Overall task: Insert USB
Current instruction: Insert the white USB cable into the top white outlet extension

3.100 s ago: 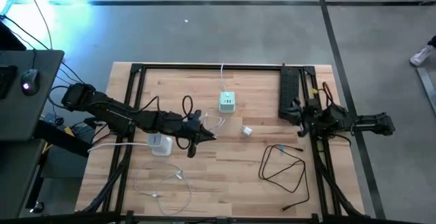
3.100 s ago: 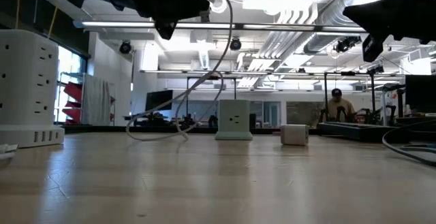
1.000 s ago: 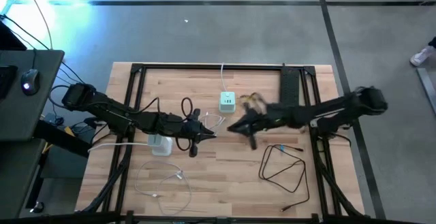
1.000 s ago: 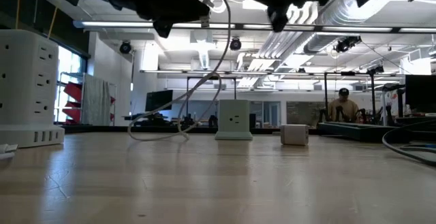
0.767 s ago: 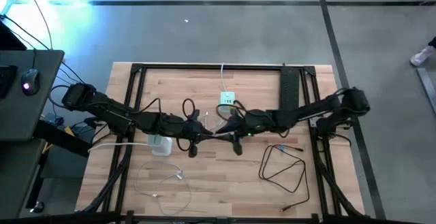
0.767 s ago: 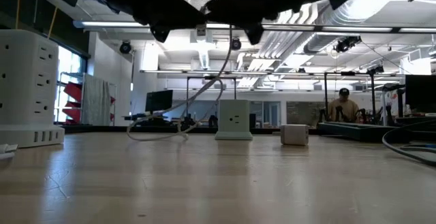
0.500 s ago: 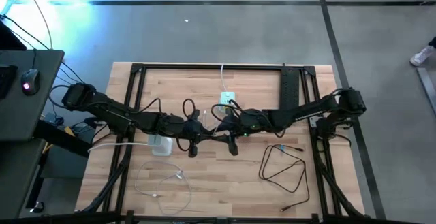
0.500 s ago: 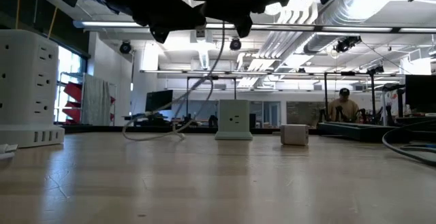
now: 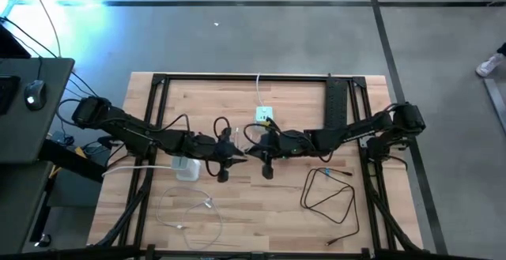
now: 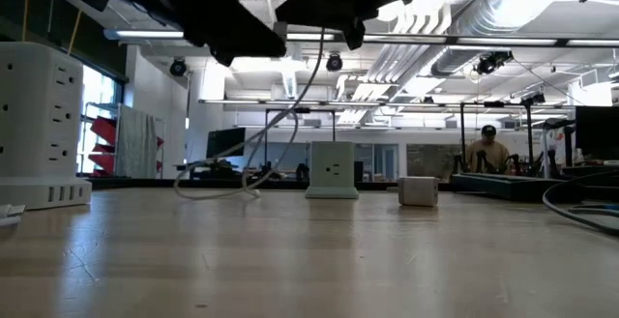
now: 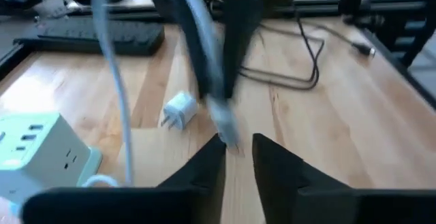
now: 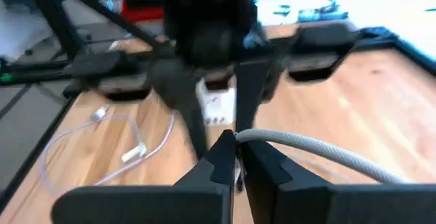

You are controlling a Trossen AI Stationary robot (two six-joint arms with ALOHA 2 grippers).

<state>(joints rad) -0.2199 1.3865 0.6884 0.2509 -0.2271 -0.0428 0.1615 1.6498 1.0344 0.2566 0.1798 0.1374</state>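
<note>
A white USB cable (image 10: 290, 105) hangs in mid-air over the middle of the table, and its plug (image 11: 223, 118) points at my left gripper. My right gripper (image 12: 236, 142) reaches in from the table's right and is shut on the cable just behind the plug. My left gripper (image 11: 238, 146) faces it from the table's left, open by a narrow gap, with the plug's tip at its fingertips. In the high view the two grippers meet tip to tip (image 9: 247, 154). A pale green socket cube (image 9: 263, 116) stands just beyond them, toward the far edge. My right gripper pinches the white cable (image 12: 248, 136) between its two fingers, close behind the plug. The fingers come nearly level from the table's right. The cable is lifted clear and trails away slack to the table (image 10: 218, 190). Whether my left gripper touches the plug's tip, I cannot tell.
A white socket tower (image 9: 183, 167) stands under my left arm. A small white adapter (image 11: 178, 107) lies right of the cube. A black cable loop (image 9: 328, 193) lies at the near right and a loose white cable (image 9: 190, 209) at the near left. A black power strip (image 9: 336, 102) lies at the far right.
My right gripper has swung from the right of the green cube toward the table's left, up to my left gripper's tips, and has taken hold of the cable behind the plug. My left gripper has stayed in place and tipped a little.
</note>
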